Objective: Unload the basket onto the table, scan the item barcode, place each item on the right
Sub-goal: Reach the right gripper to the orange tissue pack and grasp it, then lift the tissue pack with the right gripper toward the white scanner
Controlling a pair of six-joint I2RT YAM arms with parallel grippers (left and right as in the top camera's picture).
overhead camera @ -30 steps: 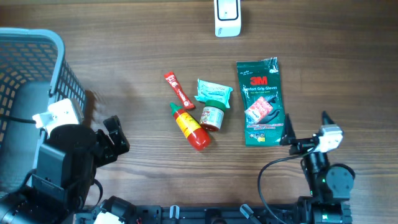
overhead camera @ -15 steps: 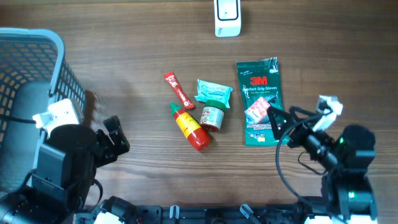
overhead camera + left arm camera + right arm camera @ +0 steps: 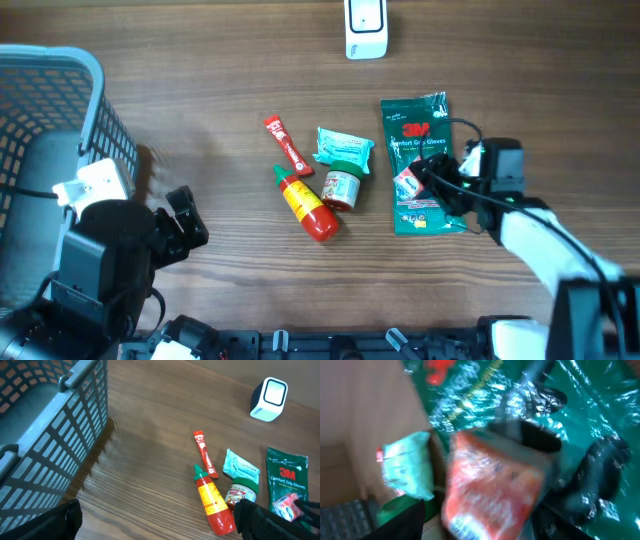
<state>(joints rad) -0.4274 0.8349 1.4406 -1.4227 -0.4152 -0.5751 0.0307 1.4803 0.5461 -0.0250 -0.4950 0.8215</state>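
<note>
While the glove pack (image 3: pixel 415 130) lies flat at the right of the table (image 3: pixel 200 100), near a jar (image 3: pixel 342 187), the right gripper (image 3: pixel 437 185) sits on its lower half; those jaws are still partly open, and they seem to straddle a small red-and-white packet (image 3: pixel 490 495). The left gripper (image 3: pixel 185 228) rests near the basket (image 3: pixel 60 70), jaws wide apart.

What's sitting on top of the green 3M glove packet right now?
A small red-and-white packet and the right gripper: its black fingers lie across the lower half of the green plastic glove packet, over that small packet. They are not gripping it yet; the print beneath them is hidden.
</note>
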